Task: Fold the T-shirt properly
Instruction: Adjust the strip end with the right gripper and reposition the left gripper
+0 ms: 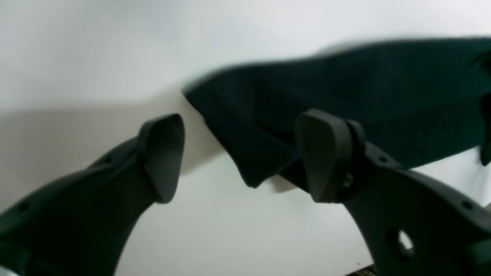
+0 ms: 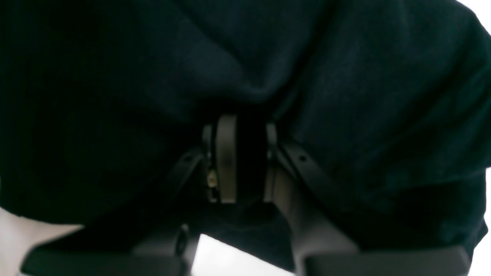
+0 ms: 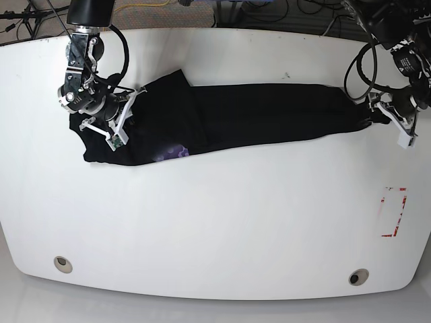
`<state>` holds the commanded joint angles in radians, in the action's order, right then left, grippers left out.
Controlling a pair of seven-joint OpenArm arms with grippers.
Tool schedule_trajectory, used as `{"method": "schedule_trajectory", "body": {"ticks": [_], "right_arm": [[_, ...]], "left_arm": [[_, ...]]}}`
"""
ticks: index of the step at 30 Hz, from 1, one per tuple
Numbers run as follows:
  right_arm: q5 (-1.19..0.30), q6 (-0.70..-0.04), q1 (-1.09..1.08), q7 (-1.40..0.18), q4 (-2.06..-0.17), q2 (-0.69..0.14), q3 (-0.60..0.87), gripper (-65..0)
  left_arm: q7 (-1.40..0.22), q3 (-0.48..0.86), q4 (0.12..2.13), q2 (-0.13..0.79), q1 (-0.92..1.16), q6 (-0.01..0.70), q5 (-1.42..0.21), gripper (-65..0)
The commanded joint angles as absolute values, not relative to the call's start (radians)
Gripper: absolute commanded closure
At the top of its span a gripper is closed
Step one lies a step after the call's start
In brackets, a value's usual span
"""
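T-shirt: laid out as a long, narrow black band across the upper half of the white table, reaching from about 9 o'clock to about 3 o'clock in the base view; a small patch of purple print is exposed at its lower left edge.

Base view only: the full stretch of the cloth and both arms at its opposite ends are seen together; red markings are seen on the table toward 4 o'clock, and two round fittings are set near the front edge.

Left gripper: shown spread wide in the left wrist view, with nothing between the fingers; a folded corner of the T-shirt lies on the table just beyond, behind the right-hand pad.

Right gripper: shown in the right wrist view with the pads drawn close together and black cloth bunched between and over them, so the T-shirt is taken as clamped.

Surface and room: a plain white tabletop with rounded corners; cables and dark floor are seen beyond its far edge at 12 o'clock.

Hidden or unclear: the right wrist view is almost filled by dark cloth, and the pad tips are buried in it; the left wrist view is blurred; the lettering and most of the print are folded out of sight.
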<state>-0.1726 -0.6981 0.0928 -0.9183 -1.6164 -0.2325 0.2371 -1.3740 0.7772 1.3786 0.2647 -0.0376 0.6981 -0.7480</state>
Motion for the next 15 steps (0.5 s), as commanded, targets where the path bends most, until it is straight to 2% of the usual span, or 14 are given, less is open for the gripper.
{"method": "schedule_trajectory", "body": {"ticks": [9,15], "right_arm": [[-0.177,-0.698,0.093,-0.918,-1.616,-0.228,0.237,-9.4],[-0.177,-0.698,0.093,-0.918,-1.616,-0.226,0.237,-9.4]], "left_arm": [[-1.372,0.773,1.326,0.228,-0.038,0.698,-0.743,-45.8],[-1.371,0.664,1.328,0.214,-0.038,0.698,-0.748,-45.8]]}}
